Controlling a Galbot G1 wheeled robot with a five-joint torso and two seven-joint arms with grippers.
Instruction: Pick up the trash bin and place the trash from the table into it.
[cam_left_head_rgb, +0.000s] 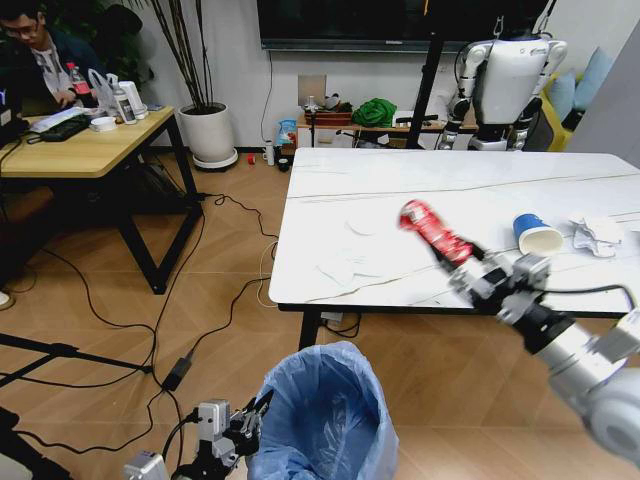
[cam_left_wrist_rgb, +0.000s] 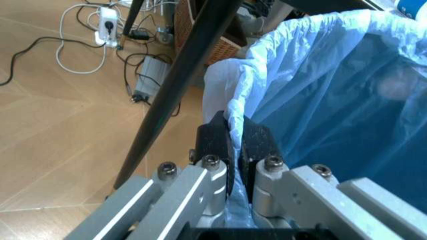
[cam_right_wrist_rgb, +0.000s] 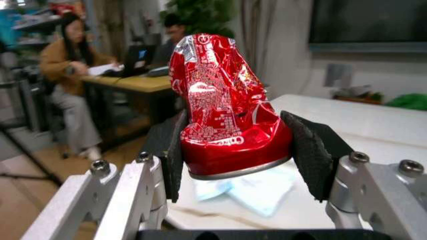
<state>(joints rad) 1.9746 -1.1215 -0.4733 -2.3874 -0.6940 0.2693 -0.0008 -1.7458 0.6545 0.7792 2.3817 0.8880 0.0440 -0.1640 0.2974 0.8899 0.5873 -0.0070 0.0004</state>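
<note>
**Presently: crushed can gripped over the table, bin held by its rim**

The white marble-look table (cam_left_head_rgb: 400, 200) is seen ahead of the robot, its near edge facing the camera. Below that edge, on the robot's left of centre, the trash bin (cam_left_head_rgb: 325, 420) is seen, lined with a crinkly translucent blue bag (cam_left_wrist_rgb: 347, 90). Nothing can be made out inside the bag from the head view.

On the tabletop, towards the robot's right, a blue paper cup (cam_left_head_rgb: 535, 233) is lying on its side with its white inside turned to the camera. Just beside it, further right, a crumpled white paper wad (cam_left_head_rgb: 597, 235) is found. Pale flattened paper (cam_left_head_rgb: 340, 268) is seen nearer the table's left part.

The crushed red can (cam_left_head_rgb: 435, 230) is held above the table's near portion, tilted, apart from the surface. It is clamped by the right gripper (cam_right_wrist_rgb: 233, 155); the two black pads (cam_right_wrist_rgb: 310, 150) are set moderately apart and pressed against the can's lower end, while the crumpled upper end stands clear beyond the fingertips.

The left gripper (cam_left_wrist_rgb: 233, 145) is found low beside the bin. Its fingers (cam_left_wrist_rgb: 215, 142) are drawn nearly together, with the bin's rim and the folded-over bag edge pinched between them.
</note>
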